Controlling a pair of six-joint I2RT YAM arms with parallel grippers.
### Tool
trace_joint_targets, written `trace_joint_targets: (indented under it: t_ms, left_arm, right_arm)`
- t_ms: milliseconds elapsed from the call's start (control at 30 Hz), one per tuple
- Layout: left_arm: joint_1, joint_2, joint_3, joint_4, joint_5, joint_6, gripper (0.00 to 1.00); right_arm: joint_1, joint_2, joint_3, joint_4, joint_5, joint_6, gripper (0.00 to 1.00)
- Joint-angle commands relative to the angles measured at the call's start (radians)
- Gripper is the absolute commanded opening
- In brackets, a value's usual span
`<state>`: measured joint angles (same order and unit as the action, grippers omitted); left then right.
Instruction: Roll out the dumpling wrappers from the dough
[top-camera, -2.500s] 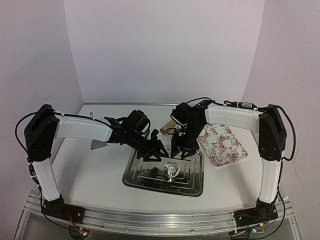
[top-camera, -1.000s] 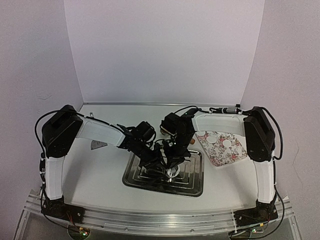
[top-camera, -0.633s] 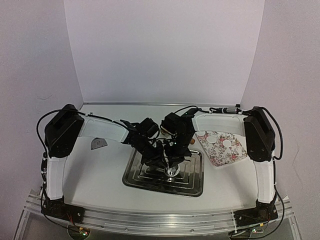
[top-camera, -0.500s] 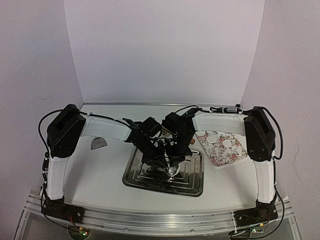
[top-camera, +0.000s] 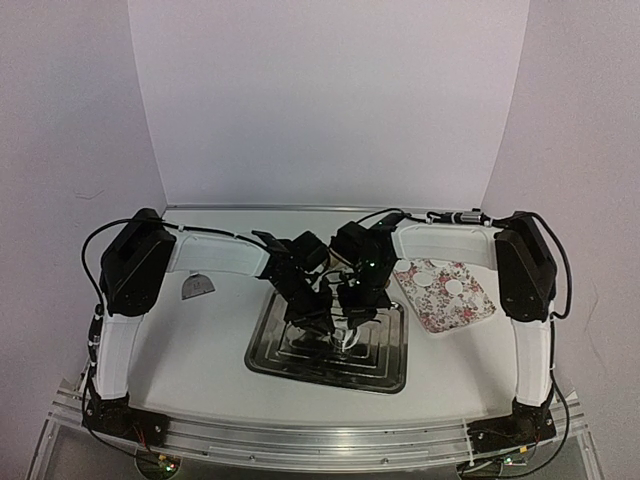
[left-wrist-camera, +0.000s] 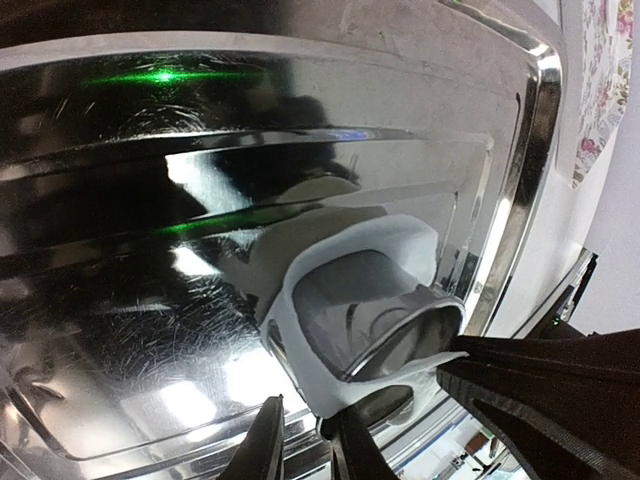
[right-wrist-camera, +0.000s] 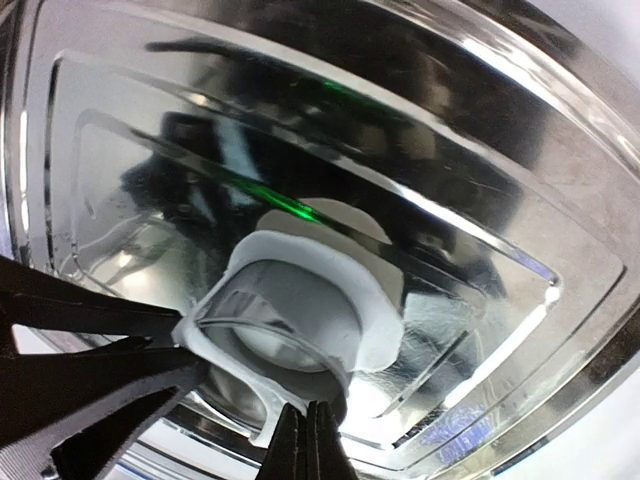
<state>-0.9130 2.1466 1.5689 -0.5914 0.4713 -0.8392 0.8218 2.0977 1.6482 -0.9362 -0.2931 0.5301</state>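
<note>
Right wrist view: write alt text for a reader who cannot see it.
White dough drapes around a clear ring cutter over a metal tray. The right gripper, jaws shut, sits at its lower edge; the left gripper meets it from the left.

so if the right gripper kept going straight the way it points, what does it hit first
The white dough in the tray, just ahead of the shut right gripper; they may be touching.

The tray (top-camera: 290, 362) is mirror silver with a green glint. The dough (left-wrist-camera: 400, 240) is white. The plate (top-camera: 465, 312) is white with pink flowers and carries white wrappers (top-camera: 455, 285).
</note>
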Motion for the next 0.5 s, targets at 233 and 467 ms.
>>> trace_joint_targets:
  t_ms: [233, 467]
  left_arm:
    - [-0.021, 0.031, 0.084, -0.109, -0.062, 0.08, 0.15]
    - [-0.022, 0.028, 0.086, -0.124, -0.075, 0.096, 0.15]
  right_arm:
    - [-0.013, -0.089, -0.032, -0.01, 0.077, 0.072, 0.0]
    - [-0.017, -0.108, -0.048, -0.01, 0.105, 0.112, 0.0]
